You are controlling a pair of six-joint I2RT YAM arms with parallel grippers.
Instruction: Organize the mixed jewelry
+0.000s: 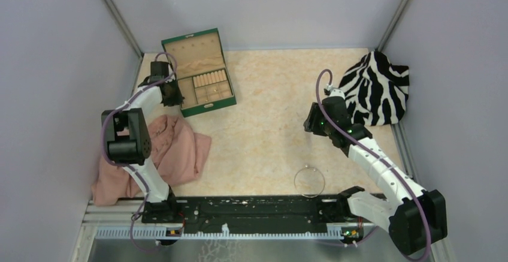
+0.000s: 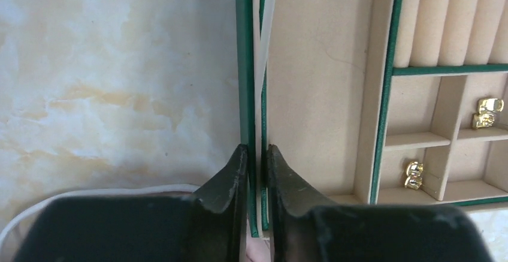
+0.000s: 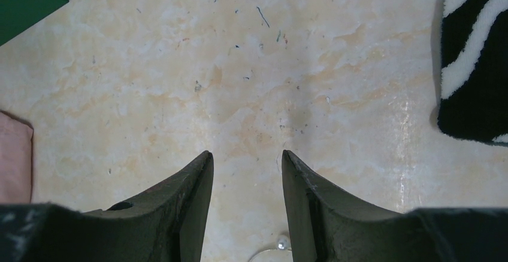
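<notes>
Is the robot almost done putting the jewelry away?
Partly. Done: gold pieces already sit in little compartments of the green box. In hand: the left pincer pinches the box's side wall; the right pincer is open and empty. Left: the silvery hoop lies on the table, by the near edge.

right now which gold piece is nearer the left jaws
The lower gold piece, in the green box compartment nearest them; the upper gold piece lies farther right.

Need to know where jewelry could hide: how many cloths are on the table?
2. The pink cloth lies at the near left; the zebra-striped cloth sits at the far right. No others show.
</notes>
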